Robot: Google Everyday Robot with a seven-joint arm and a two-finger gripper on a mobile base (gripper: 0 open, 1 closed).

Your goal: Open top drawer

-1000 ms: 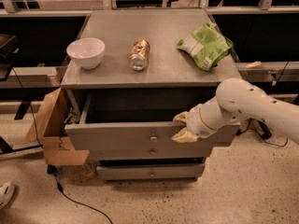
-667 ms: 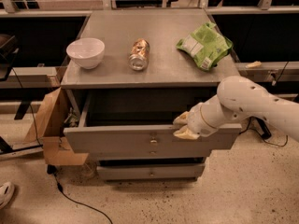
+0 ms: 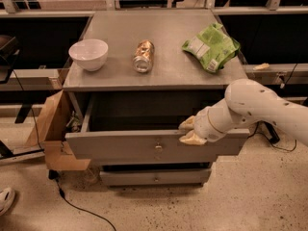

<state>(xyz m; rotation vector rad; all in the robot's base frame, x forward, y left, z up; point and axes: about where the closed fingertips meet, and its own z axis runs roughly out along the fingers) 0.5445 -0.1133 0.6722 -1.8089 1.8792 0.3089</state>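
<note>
The top drawer (image 3: 130, 146) of the grey metal cabinet stands pulled out, its deep box open and dark inside, with a small round knob (image 3: 158, 147) in the middle of its flat front. My gripper (image 3: 189, 131) comes in from the right on a white arm and sits over the upper rim of the drawer front, right of the knob. One yellowish finger (image 3: 187, 123) lies on the inner side of the rim and the other on the front. A narrower drawer front (image 3: 154, 177) below stays pushed in.
On the cabinet top (image 3: 168, 52) stand a white bowl (image 3: 89, 54), a can lying on its side (image 3: 143, 56) and a green snack bag (image 3: 211, 46). An open cardboard box (image 3: 50, 134) leans at the cabinet's left. A black cable (image 3: 72, 201) runs over the floor.
The drawer front has come a little farther out toward the camera, and my gripper has moved with it on the rim. Nothing on the cabinet top has moved.
</note>
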